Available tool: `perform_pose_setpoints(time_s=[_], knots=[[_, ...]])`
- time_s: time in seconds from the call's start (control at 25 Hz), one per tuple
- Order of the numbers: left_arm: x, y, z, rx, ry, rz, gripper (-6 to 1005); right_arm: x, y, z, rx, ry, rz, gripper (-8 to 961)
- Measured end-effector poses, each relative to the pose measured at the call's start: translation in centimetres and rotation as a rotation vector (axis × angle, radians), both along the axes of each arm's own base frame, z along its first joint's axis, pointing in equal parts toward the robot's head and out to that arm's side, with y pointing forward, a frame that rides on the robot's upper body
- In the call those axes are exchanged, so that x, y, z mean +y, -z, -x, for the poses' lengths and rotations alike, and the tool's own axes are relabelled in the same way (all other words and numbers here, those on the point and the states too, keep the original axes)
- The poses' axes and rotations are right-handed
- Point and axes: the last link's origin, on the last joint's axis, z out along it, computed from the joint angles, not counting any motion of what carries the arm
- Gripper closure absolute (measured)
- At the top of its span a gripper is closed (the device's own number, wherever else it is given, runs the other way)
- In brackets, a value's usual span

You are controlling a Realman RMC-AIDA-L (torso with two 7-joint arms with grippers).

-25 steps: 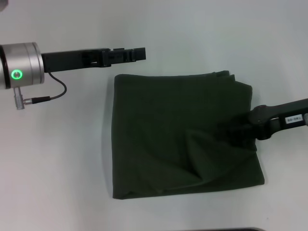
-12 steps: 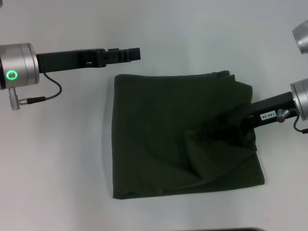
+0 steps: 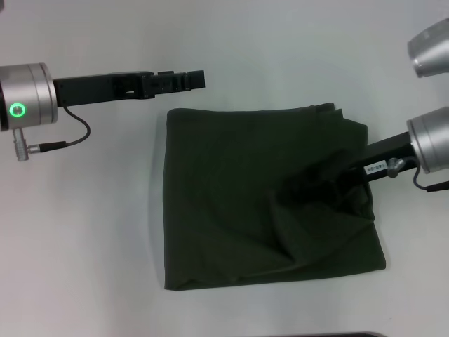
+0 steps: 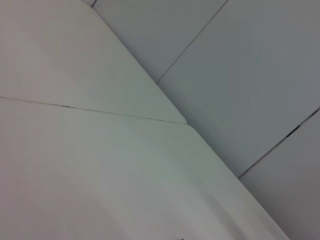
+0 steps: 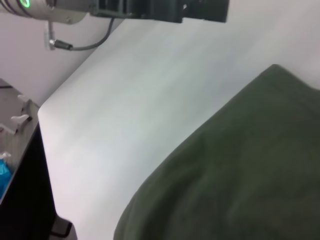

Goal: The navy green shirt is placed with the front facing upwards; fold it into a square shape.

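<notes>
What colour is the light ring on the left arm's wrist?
Green, on the silver left wrist; clearest in the head view.

The left arm reaches in level from the side, its silver wrist collar showing a lit green ring, a thin cable looping under it. The left gripper (image 3: 197, 78) points straight ahead — its dark fingers lie flat and wide apart, nothing between them, hovering clear of any contact.

The right arm comes in from the opposite side, angled slightly downward, its silver wrist section at the frame edge with a second silver joint above it. The right gripper (image 3: 298, 188) is black against dark cloth — hard to make out, so whether its fingers are pinched or spread I cannot say. Its tips press low, wrist higher behind them.
</notes>
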Motion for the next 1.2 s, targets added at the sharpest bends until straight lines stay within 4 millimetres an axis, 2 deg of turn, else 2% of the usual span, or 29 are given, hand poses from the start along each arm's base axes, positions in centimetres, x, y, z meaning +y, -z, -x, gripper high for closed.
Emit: perform_pose_setpoints(time_s=[0.12, 0.52, 0.76, 0.96, 1.2], knots=[[0.0, 0.0, 0.0, 0.001, 0.0, 0.0, 79, 0.0, 0.5, 0.2, -0.007, -0.003, 0.016, 509], [0.0, -0.1, 0.1, 0.005, 0.002, -0.002, 79, -0.2, 0.9, 0.1, -0.015, -0.005, 0.027, 606], [0.0, 0.0, 0.2, 0.015, 0.002, 0.001, 79, -0.7, 0.8, -0.1, -0.001, -0.02, 0.046, 825], [0.1, 0.0, 0.3, 0.017, -0.002, -0.005, 79, -1.7, -0.1, -0.9, 0.036, -0.023, 0.042, 944], [0.1, 0.1, 0.2, 0.016, -0.001, -0.005, 78, -3.2, -1.3, -2.6, 0.058, -0.009, 0.027, 944]])
